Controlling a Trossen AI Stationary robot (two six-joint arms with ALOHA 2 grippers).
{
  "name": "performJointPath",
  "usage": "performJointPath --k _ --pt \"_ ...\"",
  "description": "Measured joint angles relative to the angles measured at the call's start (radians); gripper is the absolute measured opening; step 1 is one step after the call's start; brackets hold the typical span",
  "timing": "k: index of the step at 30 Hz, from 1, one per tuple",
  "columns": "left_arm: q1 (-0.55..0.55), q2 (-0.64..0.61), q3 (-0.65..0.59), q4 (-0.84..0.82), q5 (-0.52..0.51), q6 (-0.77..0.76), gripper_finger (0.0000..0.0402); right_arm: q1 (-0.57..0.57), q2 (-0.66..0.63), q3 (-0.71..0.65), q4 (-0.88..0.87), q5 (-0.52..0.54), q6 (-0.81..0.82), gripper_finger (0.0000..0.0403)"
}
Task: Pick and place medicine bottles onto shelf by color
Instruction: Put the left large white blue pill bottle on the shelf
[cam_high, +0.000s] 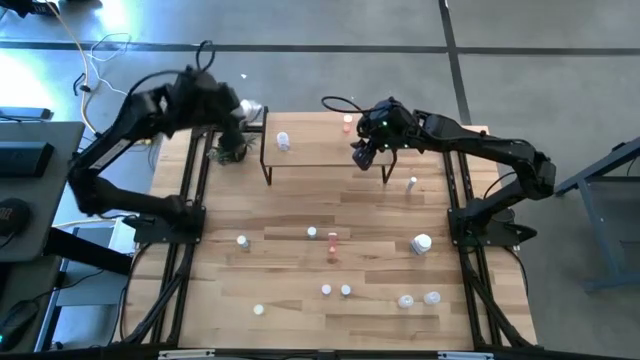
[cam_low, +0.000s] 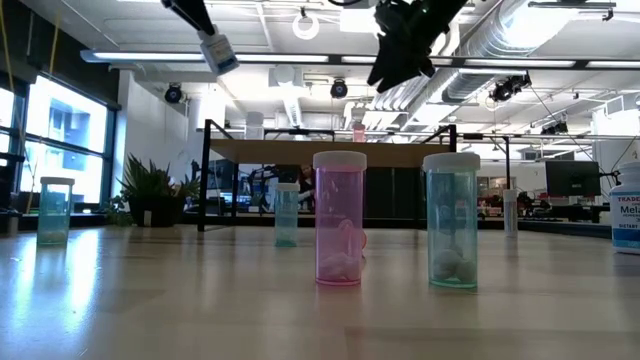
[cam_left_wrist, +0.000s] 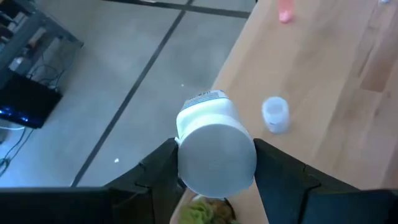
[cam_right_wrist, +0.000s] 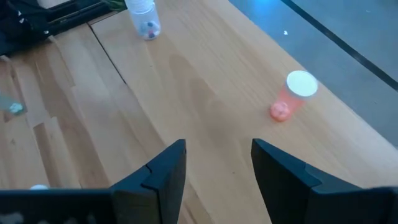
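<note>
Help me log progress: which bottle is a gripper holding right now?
The large white bottle in the left gripper, raised off the table's back-left edge; the others stand, except for a pink one lying on its side.

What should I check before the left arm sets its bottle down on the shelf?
1. Left gripper shut on the white bottle, fingers on both sides: ok.
2. Bottle over the shelf: not ok, it hangs past the left end, above the plant.
3. Bare board near the clear bottle: ok.
4. Right gripper open and empty above the shelf, out of the left arm's path: ok.
5. Pink bottle standing on the shelf: ok.
6. Height above the board: ok, well above it.
</note>
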Motion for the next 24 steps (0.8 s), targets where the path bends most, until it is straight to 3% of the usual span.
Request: performJointPath --k 11,24 --pt "0.149 0.217 0.175 -0.013 0.213 0.155 0.0169 -0.001 0.001 0.0 -0.001 -0.001 -0.026 0.0174" --pt "0.168 0.399 0.252 -0.029 0.244 0.34 0.0169 -0.001 0.001 0.0 -0.002 -0.002 -0.017 0.0174"
